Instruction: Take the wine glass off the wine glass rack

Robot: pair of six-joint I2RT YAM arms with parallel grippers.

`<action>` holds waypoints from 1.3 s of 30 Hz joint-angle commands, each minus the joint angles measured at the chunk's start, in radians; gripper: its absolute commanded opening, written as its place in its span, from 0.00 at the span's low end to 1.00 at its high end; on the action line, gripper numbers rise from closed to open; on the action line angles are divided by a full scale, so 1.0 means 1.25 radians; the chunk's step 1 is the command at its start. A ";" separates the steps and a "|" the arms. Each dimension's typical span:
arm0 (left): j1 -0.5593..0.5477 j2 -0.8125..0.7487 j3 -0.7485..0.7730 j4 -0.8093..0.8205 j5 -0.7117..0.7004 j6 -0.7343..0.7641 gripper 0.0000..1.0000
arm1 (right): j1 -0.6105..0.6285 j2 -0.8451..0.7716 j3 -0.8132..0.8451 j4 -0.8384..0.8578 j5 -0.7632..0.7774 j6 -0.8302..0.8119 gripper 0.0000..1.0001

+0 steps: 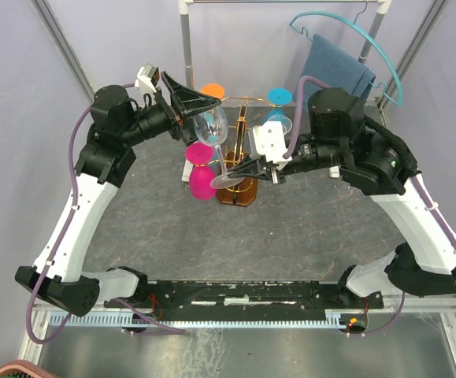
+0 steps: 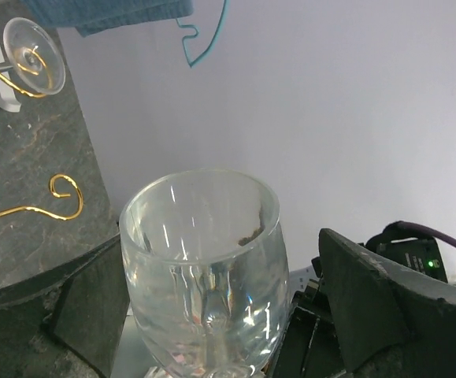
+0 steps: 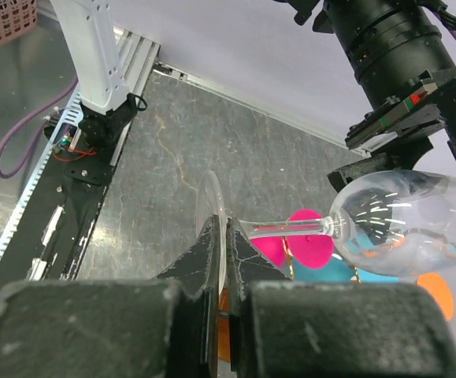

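Note:
A clear wine glass [image 1: 211, 126] hangs tilted in the air beside the gold wire wine glass rack [image 1: 242, 132], bowl up and to the left. My right gripper [image 3: 227, 236] is shut on the thin round foot [image 3: 212, 206] of the glass, and the stem runs right to the bowl [image 3: 397, 224]. My left gripper [image 2: 235, 307] is open, with its black fingers [image 2: 389, 295] standing wide on either side of the bowl [image 2: 204, 260]. The right finger shows a gap to the glass. The rack's brown base [image 1: 239, 194] sits under the foot.
A pink glass, an orange one [image 1: 212, 90] and blue ones [image 1: 279, 97] hang on the rack. Gold curled arms [image 2: 54, 197] and a clear foot [image 2: 32, 46] show left of the bowl. Behind stand a white pole [image 1: 185, 39] and a blue towel [image 1: 336, 67] on a teal hanger.

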 commanded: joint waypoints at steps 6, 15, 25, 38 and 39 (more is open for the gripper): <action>-0.003 -0.025 0.035 -0.035 0.037 -0.016 0.96 | 0.038 -0.001 0.032 0.030 0.121 -0.058 0.01; -0.009 -0.037 0.020 -0.037 0.038 0.001 0.46 | 0.041 0.008 0.031 0.051 0.163 -0.046 0.01; 0.056 -0.036 0.098 -0.173 -0.105 0.212 0.24 | 0.042 -0.095 -0.069 0.184 0.301 0.049 1.00; 0.120 -0.040 0.069 -0.132 -0.928 0.849 0.17 | 0.041 -0.222 -0.278 0.235 0.527 0.160 1.00; 0.120 -0.047 0.018 -0.071 -0.951 0.877 0.18 | 0.041 -0.233 -0.298 0.250 0.528 0.164 1.00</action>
